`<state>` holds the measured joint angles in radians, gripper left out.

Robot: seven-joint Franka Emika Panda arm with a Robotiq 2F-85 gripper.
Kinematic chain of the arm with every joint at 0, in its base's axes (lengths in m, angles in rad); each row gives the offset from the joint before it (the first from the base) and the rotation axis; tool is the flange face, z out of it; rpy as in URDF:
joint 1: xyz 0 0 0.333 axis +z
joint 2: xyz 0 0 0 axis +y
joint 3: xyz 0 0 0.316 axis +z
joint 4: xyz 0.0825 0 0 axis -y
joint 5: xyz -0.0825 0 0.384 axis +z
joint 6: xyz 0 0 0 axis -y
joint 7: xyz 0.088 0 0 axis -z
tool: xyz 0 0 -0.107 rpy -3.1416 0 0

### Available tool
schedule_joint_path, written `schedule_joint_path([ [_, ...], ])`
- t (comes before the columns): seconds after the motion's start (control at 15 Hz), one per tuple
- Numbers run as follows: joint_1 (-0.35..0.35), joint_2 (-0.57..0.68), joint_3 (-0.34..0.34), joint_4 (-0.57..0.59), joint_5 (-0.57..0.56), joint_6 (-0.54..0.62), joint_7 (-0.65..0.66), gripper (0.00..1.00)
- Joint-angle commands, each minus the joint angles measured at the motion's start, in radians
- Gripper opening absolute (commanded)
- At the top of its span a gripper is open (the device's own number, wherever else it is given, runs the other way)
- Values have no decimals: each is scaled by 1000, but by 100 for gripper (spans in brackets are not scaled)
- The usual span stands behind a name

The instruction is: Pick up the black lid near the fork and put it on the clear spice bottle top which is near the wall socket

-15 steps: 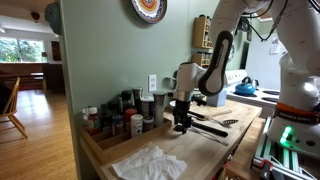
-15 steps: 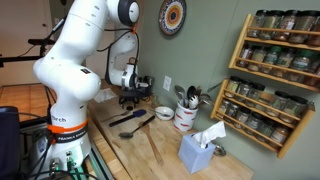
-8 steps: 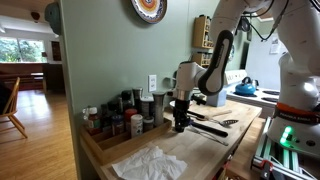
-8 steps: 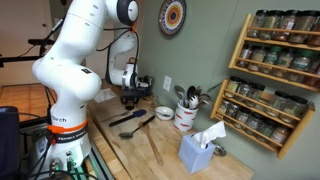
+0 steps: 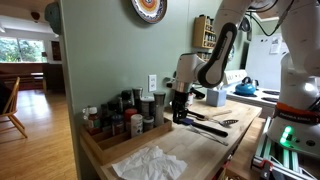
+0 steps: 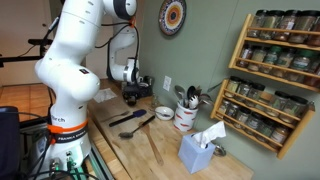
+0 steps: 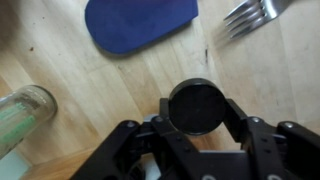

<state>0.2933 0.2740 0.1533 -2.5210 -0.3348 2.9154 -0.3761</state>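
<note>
The black lid, round and flat, sits between the two black fingers of my gripper, which is shut on it just above the wooden counter. The fork lies at the top right of the wrist view, tines toward the lid. A clear glass bottle with greenish contents stands at the left edge. In both exterior views the gripper hangs above the counter beside the group of spice bottles under the wall socket. The lid is too small to make out there.
A blue spatula lies just beyond the lid. Black utensils lie on the counter, a white cloth at the near end. A utensil crock, small bowl, tissue box and wall spice rack stand further along.
The gripper has shut on the black lid and risen a little from the counter with it.
</note>
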Motion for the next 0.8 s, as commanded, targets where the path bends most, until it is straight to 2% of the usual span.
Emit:
schedule_joint_path([
  [0.0, -84, -124, 76, -20, 103, -111, -103, 31],
  [0.2, -129, -191, 79, 7, 151, -193, -152, 31],
  [0.4, -151, -220, 70, 41, 264, -202, -207, 31],
  [0.73, -163, -208, 39, 102, 380, -157, -95, 31],
])
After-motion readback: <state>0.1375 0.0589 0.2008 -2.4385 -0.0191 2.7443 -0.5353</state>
